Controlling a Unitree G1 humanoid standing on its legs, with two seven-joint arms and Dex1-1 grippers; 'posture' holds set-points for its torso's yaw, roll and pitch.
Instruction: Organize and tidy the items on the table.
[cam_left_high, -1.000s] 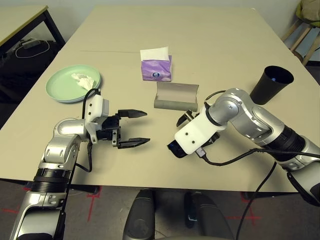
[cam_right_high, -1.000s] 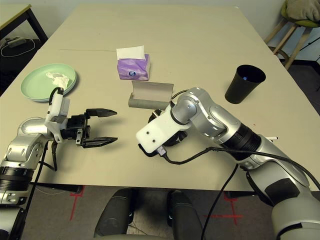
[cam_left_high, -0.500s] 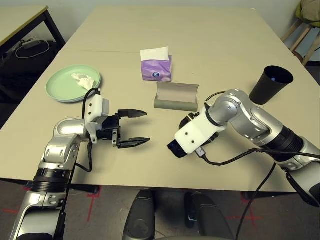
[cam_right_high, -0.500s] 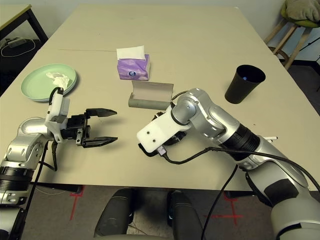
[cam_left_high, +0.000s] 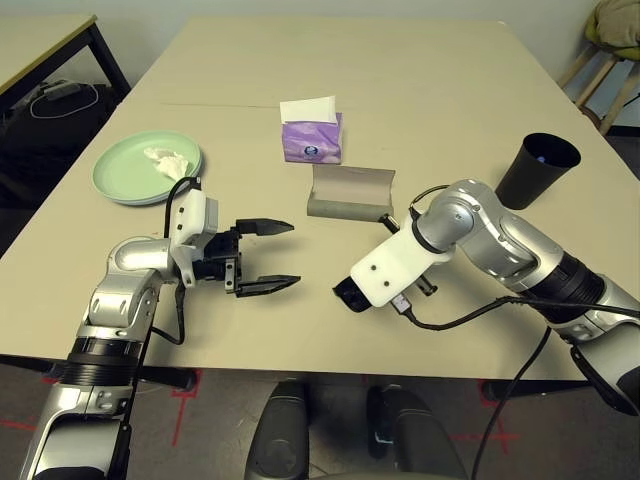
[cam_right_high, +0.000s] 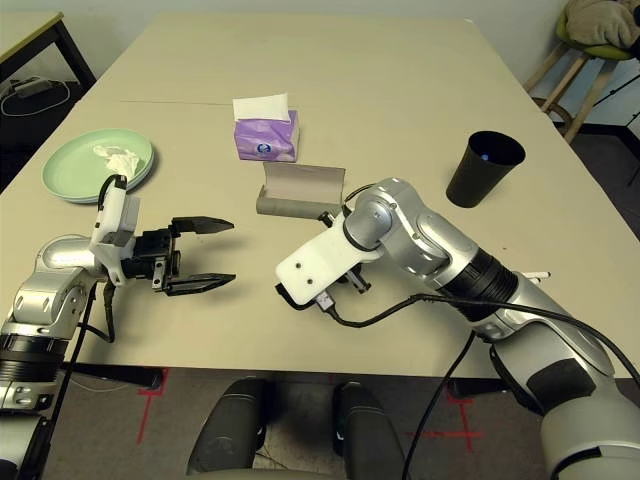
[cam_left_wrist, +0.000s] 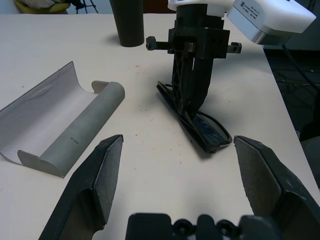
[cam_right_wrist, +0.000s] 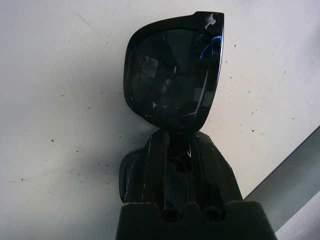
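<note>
Beside open, empty glasses case (cam_left_high: 350, 192): right gripper (cam_left_wrist: 192, 107) clamped on sunglasses (cam_left_wrist: 200, 127); left gripper (cam_left_high: 262, 257) spread wide, holding nothing; tissue (cam_left_high: 166, 158) in green plate (cam_left_high: 120, 175).

A side table (cam_left_high: 45, 40) with a light top and black legs is located well beyond the left gripper (cam_left_high: 293, 255) and to its left. Between that table's legs, a pale cable (cam_left_high: 62, 95) with a small block on it is laid in loops on the dark floor (cam_left_high: 40, 140).

A wooden stool (cam_left_high: 600, 75) is located well beyond the right gripper (cam_left_wrist: 186, 107) and to its right. A yellow-green cushion (cam_left_high: 615, 22) is carried on its seat.

Red tape marks (cam_left_high: 185, 395) are seen on the floor behind and below the left gripper. Further red marks (cam_left_high: 500, 432) are seen behind and below the right gripper.
</note>
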